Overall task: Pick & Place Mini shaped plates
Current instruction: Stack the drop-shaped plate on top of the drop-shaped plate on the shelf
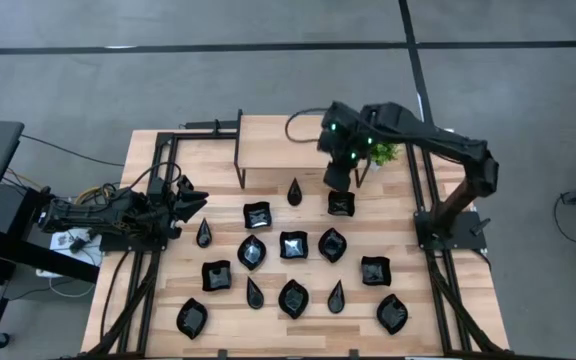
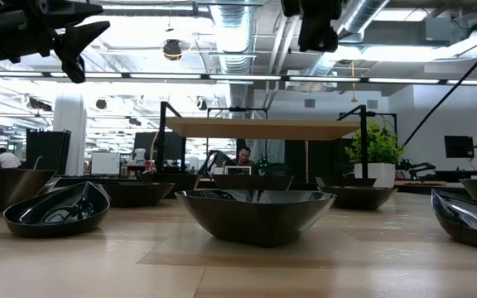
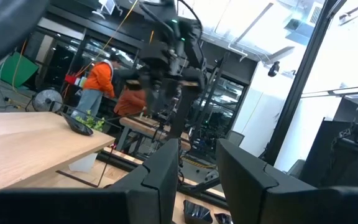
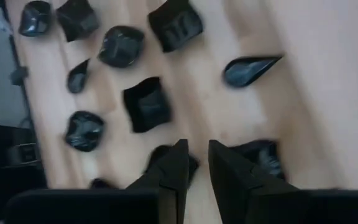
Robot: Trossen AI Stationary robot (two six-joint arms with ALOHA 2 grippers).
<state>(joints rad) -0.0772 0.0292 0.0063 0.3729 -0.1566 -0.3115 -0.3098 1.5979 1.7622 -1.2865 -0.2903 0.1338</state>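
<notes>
Nearest the low camera sits a leaf-shaped plate [image 2: 255,213], with a teardrop plate [image 2: 56,209] beside it and more dishes strung out behind. From above, the mini shaped plates [image 1: 293,245] lie scattered in loose rows across the near half of the tabletop [image 1: 268,145], all apparently free, none in either grip. I judge the task barely begun or mid-way: no sorted group shows, and every dish visible but one teardrop plate, already on the shelf, seems yet to be moved.

Left tool [image 1: 190,203] hangs above the tabletop's edge, its fingers a little apart and empty; a teardrop plate [image 1: 204,233] lies just beside it, the rest farther off. Right tool [image 4: 194,163] hovers over a square plate [image 1: 341,203] directly below, fingers nearly together with a narrow gap, gripping nothing; another teardrop [image 4: 248,70] lies just ahead of it.

Beyond, a pale wooden shelf on black posts [image 2: 259,128] stands at the back, a small green plant [image 2: 377,147] near it. Farther still is an office-like hall with exposed ducts and people in the distance.
</notes>
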